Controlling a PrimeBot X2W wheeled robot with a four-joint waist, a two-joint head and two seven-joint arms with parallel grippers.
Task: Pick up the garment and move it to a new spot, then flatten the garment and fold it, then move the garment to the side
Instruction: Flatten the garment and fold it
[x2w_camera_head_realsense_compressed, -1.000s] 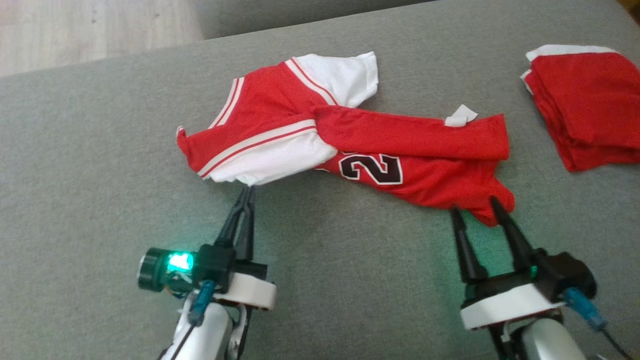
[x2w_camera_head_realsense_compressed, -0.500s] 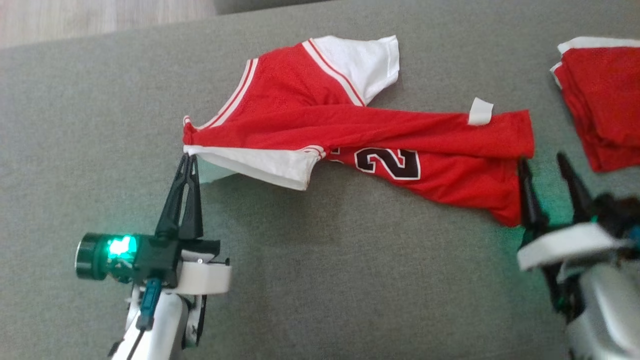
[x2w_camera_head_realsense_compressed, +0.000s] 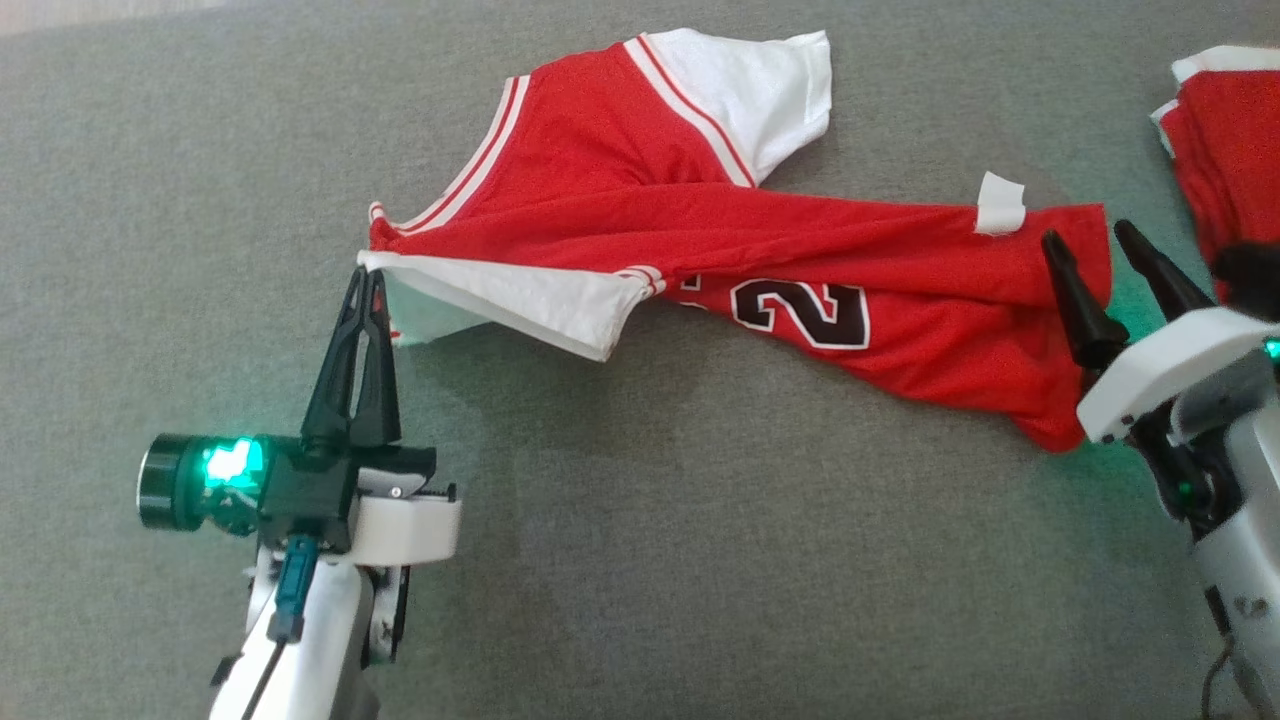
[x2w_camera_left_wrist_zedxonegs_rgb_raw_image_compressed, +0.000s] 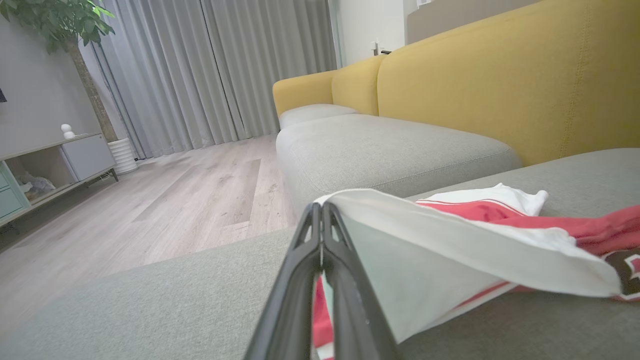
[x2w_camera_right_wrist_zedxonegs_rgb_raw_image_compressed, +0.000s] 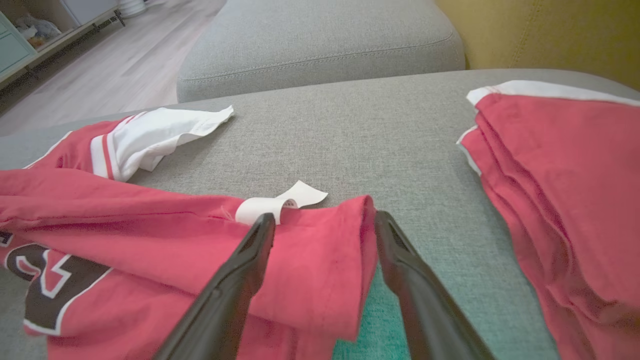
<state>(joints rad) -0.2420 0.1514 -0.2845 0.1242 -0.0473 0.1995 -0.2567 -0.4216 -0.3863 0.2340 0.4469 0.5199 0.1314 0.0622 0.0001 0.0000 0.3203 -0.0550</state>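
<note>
Left jaws clamp the white sleeve (x2w_camera_head_realsense_compressed: 520, 300) of the red jersey (x2w_camera_head_realsense_compressed: 600, 150); right jaws stand apart astride its rumpled hem (x2w_camera_right_wrist_zedxonegs_rgb_raw_image_compressed: 320, 260), on a coarse-woven grey cushion (x2w_camera_head_realsense_compressed: 700, 550).

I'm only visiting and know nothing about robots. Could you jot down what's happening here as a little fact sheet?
Surface: grey sofa cushion
Garment: red and white jersey with a number 2, lying rumpled
Left gripper: shut, pinching the jersey's white sleeve edge
Right gripper: open, fingers either side of the jersey's red hem corner
Label: white tag sticking out near that hem
Nearby: folded red garment to the right, apart from the jersey
</note>
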